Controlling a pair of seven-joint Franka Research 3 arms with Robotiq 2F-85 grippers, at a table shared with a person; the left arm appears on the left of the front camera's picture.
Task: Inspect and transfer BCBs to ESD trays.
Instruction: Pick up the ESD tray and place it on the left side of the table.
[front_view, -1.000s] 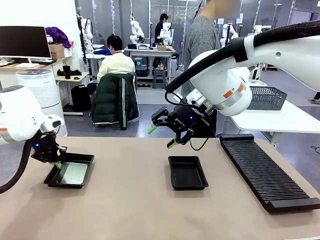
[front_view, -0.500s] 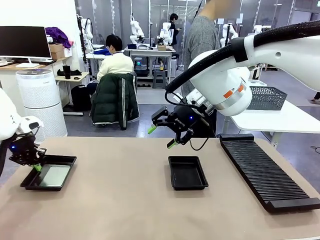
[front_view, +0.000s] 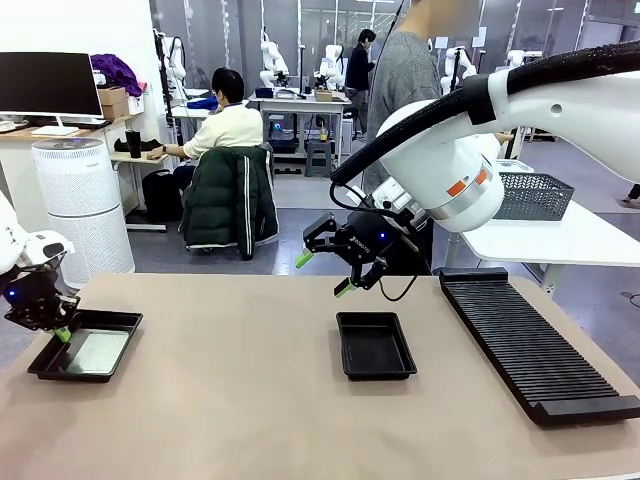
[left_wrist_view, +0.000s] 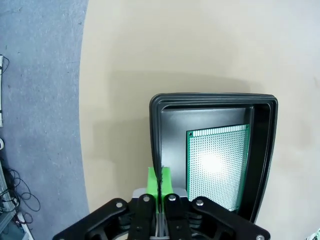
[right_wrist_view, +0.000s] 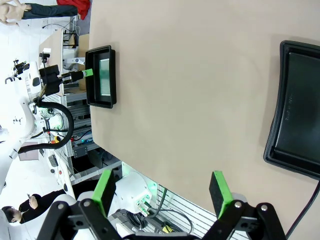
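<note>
The loaded tray (front_view: 104, 317) has slid farther left of the empty tray (front_view: 377, 374), left tool (front_view: 62, 335) clamping its rim, right tool (front_view: 323, 274) open; release seems next.

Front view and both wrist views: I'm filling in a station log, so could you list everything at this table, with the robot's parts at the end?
ESD trays: two, black; left tray at the table's left edge, middle tray empty at centre.
BCB: one, green, flat inside the left tray.
Slotted rack: one, black, table's right side.
Table: one, tan.
Person: one, grey top, standing at the far side.
Left hand: shut on the left tray's rim.
Right hand: open, raised beyond the middle tray.
</note>
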